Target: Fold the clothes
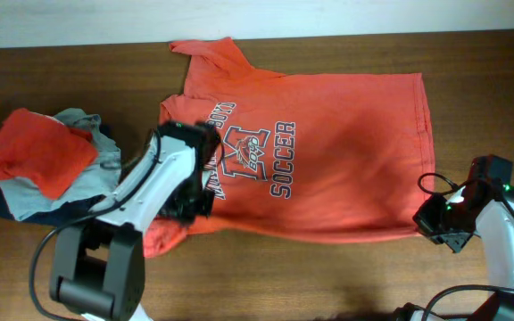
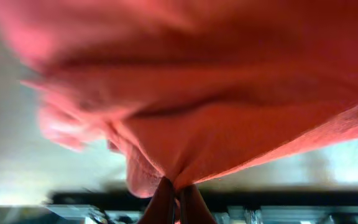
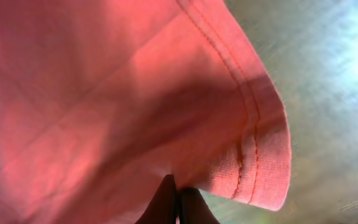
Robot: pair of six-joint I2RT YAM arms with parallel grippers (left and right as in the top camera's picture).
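An orange T-shirt (image 1: 328, 152) lies spread flat, lettering up, across the middle of a wooden table (image 1: 471, 62). A heap of smaller clothes (image 1: 43, 165) sits off at its nine o'clock.

The left gripper (image 1: 190, 201) is at the shirt's seven o'clock, near the sleeve. Its wrist view shows the jaws pressed together on a gathered fold of cloth that rises from the fingertips towards twelve o'clock. The right gripper (image 1: 435, 221) is at the four o'clock corner, its jaws likewise clamped on cloth. The stitched hem (image 3: 247, 124) curls past at its one o'clock, and bare table shows beyond.

With both near-edge pinches made, the step in hand appears to be the first fold. To do it well:

- Both arms should probably rise together and at the same height.
- The edge between them should stay lightly taut, so the cloth neither sags nor twists.
- The arms should then carry the edge towards twelve o'clock and lay it square on the far half.
- The left pinch looks bunched, so a slow lift should show whether it has caught one layer or several.
- The left arm should keep clear of the heap at nine o'clock.
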